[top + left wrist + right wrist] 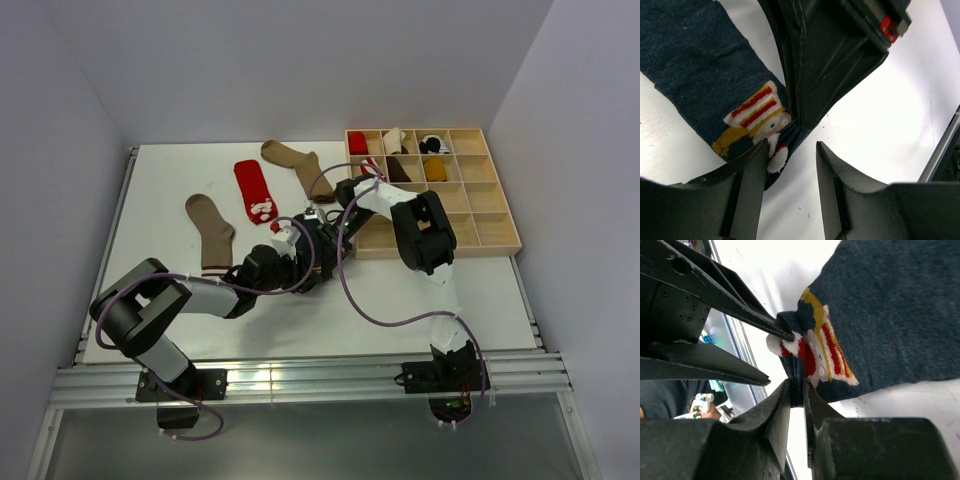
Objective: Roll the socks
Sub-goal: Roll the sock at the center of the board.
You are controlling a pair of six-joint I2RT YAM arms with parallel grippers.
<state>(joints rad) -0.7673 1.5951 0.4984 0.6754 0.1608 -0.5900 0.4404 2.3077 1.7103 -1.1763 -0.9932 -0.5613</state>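
Four socks are out on your white surface (200,325). The one under your wrists is a navy fabric sock with a red, white and yellow motif (700,70). It lies near the middle of the surface, and the two arms cover most of it in the top view.

Your right fingers (776,415) are closed on a fold at the motif end of the navy fabric sock, with the dark cloth pinched thin between them. Your left fingers (751,192) stand well apart and hold nothing. In the left wrist view, the sock's white-tufted tip lies against one of them, and bare surface shows through the gap. In the right wrist view, the tip of one left finger touches the bunched edge beside the motif. The other does not seem to touch the sock.

Taking the wrists as the centre of the top view:
- A tan fabric sock with a maroon-and-white striped cuff (212,232) lies at 9 o'clock, cuff toward the near edge.
- A red fabric sock with a white motif (254,190) lies at 11 o'clock.
- A plain brown fabric sock (293,160), bent at the heel, lies at 12 o'clock near the far edge.

All three lie flat, unrolled and apart from one another.

A pale wooden tray of square compartments (495,215) sits at 2 o'clock. Its far row holds a red bundle (358,143), a cream bundle (395,140) and a black-and-white bundle (432,144). The next row holds a dark brown bundle (400,170) and a mustard bundle (435,168).
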